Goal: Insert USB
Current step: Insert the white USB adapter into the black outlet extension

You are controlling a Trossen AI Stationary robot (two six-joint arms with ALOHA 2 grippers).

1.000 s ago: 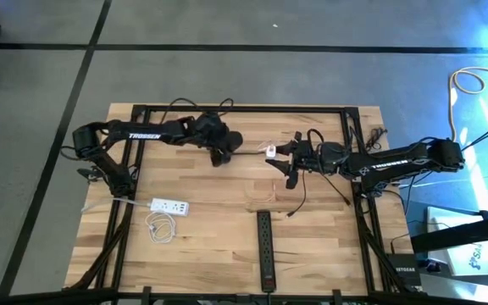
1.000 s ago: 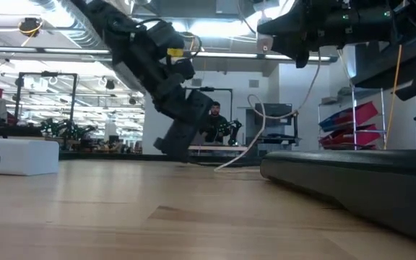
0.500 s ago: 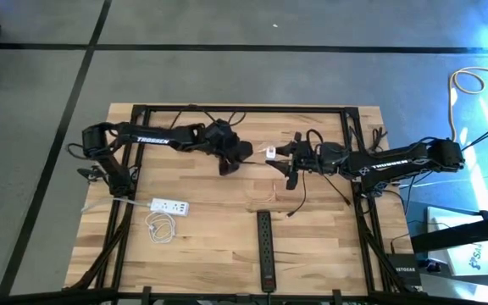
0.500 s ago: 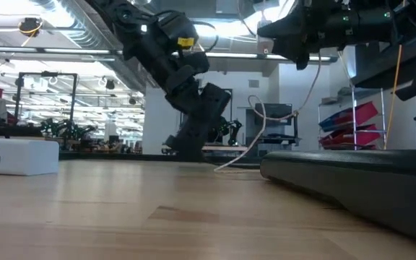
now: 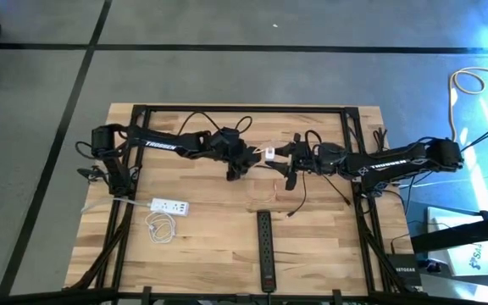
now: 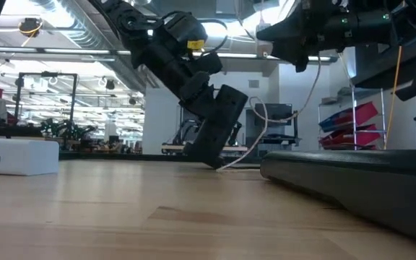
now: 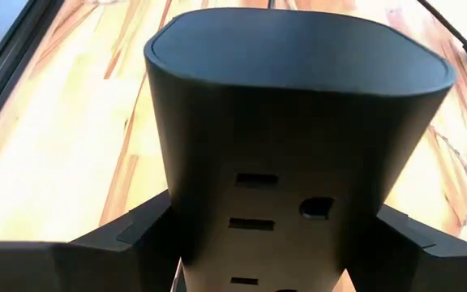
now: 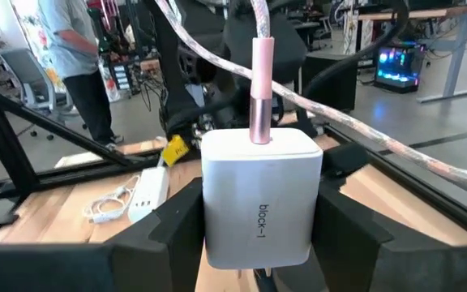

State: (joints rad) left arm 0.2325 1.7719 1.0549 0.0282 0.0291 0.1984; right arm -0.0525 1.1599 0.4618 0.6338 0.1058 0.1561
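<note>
Two dark arms meet near the middle of the wooden desk [image 5: 193, 241], seen from above. Left claw [image 5: 242, 161] grips a dark block [image 7: 298, 138] with outlet slots on its face; the wrist view shows one finger [image 7: 120, 235] pressed against each side of the block. In the low view this block [image 6: 219, 126] hangs tilted, its lower corner just above or touching the desk surface; which of the two cannot be told. Right claw [image 5: 280, 156] pinches a white charger cube [image 8: 259, 199] marked "block-1", a finger [image 8: 177, 227] against each flank. A pink plug [image 8: 261, 89] stands upright in the cube's face, and its pale cable [image 8: 355, 138] trails away from it. From above, the white cube [image 5: 271, 152] lies between the two claws, just beside the dark block and at the tip of the right claw. A black power strip [image 5: 266, 250] lies on the desk nearer the front edge than the cube, well apart from it. A white power strip [image 5: 169, 206] with a coiled white cord [image 5: 158, 227] rests toward the left arm's side, also well apart from the cube. Beyond the desk, the right wrist view shows a person [image 8: 75, 57] in a light shirt standing in the room.
</note>
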